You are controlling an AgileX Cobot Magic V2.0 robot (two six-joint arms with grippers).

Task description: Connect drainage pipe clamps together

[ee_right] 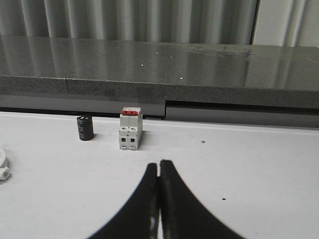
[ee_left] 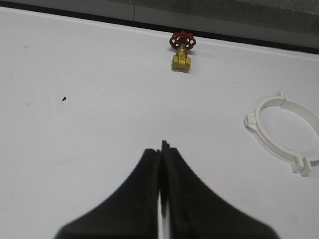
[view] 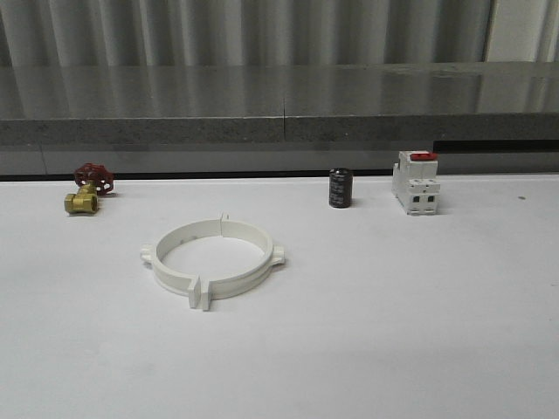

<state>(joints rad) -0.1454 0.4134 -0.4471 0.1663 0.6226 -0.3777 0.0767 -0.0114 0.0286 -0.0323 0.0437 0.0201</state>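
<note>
The two white drainage pipe clamps point(view: 212, 257) lie flat on the white table, left of centre, set together as one wide ring with their end tabs meeting at the front and back. The ring point(ee_left: 286, 129) also shows in the left wrist view, and a small lug of it point(ee_right: 3, 168) in the right wrist view. My left gripper point(ee_left: 160, 148) is shut with nothing in it, over bare table well away from the ring. My right gripper point(ee_right: 159, 166) is shut and empty too, short of the breaker.
A brass valve with a red handwheel point(view: 87, 188) stands at the back left. A black cylinder point(view: 341, 188) and a white breaker with a red switch point(view: 416, 182) stand at the back right. A grey ledge point(view: 279, 105) runs behind the table.
</note>
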